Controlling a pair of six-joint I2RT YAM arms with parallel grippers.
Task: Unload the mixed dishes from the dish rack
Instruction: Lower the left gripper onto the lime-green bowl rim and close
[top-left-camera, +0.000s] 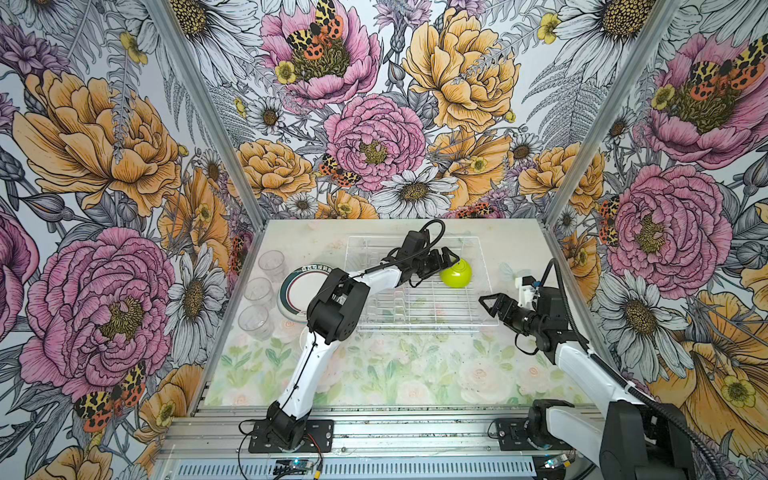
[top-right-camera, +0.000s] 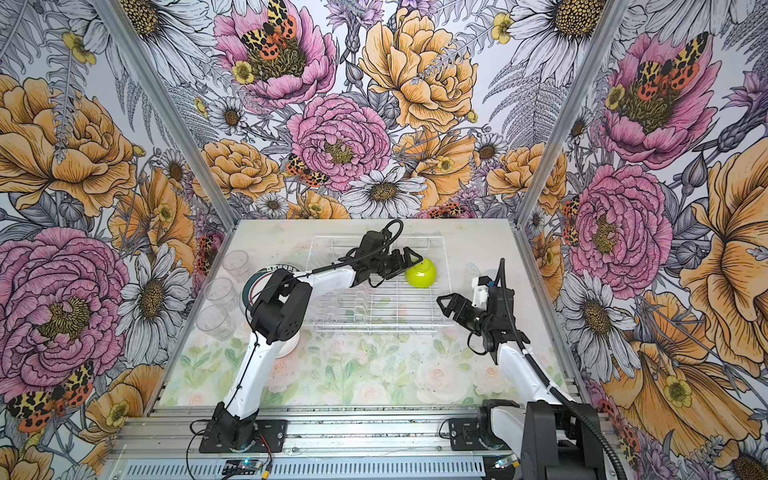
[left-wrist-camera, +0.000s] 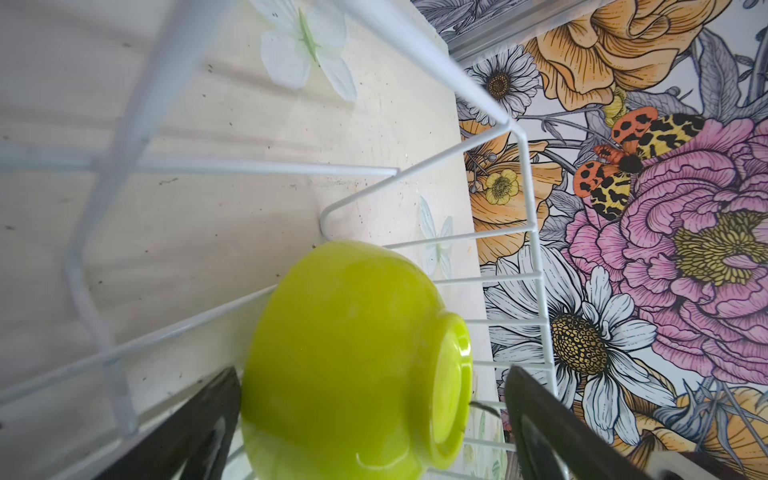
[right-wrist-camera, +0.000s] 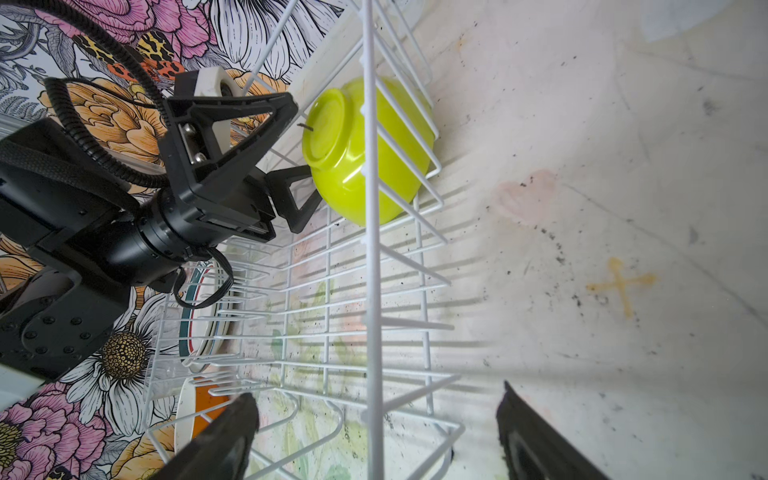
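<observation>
Progress: near complete. Found only lime-green bowl (top-left-camera: 456, 273) left in dish rack (top-left-camera: 419, 322), tipped over at far right corner. Noted left tool (top-left-camera: 446, 262) spread wide either side of bowl, not closed on it. Noted right tool (top-left-camera: 494, 305) wide open, empty, just beside rack's right edge. Counted three tumblers (top-left-camera: 259, 289) and teal-rimmed plate (top-left-camera: 297, 286) out on desk (top-left-camera: 395, 374), left side.

Bright, even light; near dish rack (left-wrist-camera: 129, 137) wires blurred

Bowl (top-left-camera: 456, 273) in far right of rack (top-left-camera: 428, 323); plate (top-left-camera: 296, 286) and tumblers (top-left-camera: 258, 289) left of it.
</observation>
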